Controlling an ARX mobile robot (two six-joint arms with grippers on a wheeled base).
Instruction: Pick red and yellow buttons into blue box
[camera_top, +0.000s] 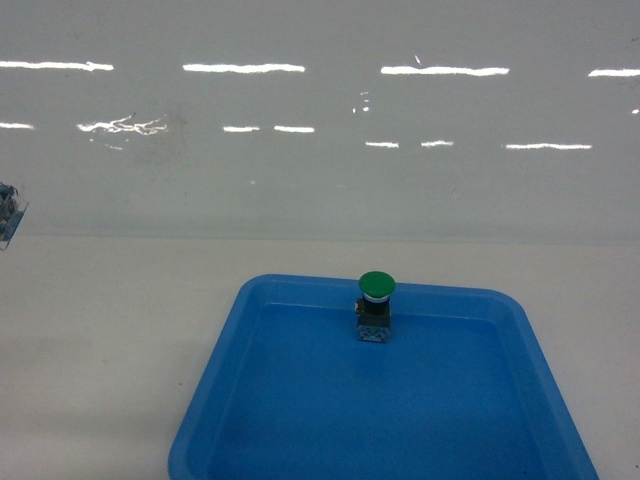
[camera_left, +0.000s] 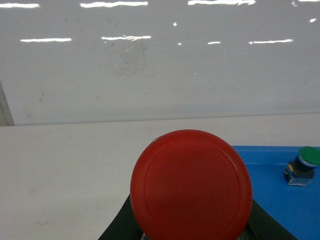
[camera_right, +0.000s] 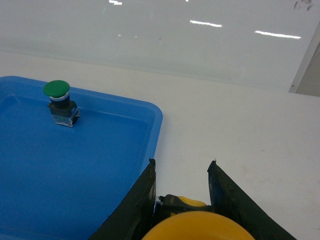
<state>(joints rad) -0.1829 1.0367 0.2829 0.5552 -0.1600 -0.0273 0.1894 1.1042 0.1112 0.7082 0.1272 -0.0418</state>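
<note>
The left claw (camera_left: 192, 232) grips the red button (camera_left: 191, 189), its cap filling the wrist view, with the white counter (camera_left: 65, 165) under it and the blue box (camera_left: 280, 200) off to the claw's right. The right claw (camera_right: 181, 200) is clamped on the yellow button (camera_right: 192, 227), hovering just past the box's right rim, over bare counter. Ahead and left of that claw, a green button (camera_right: 59, 102) stands upright inside the box near the far wall.
</note>
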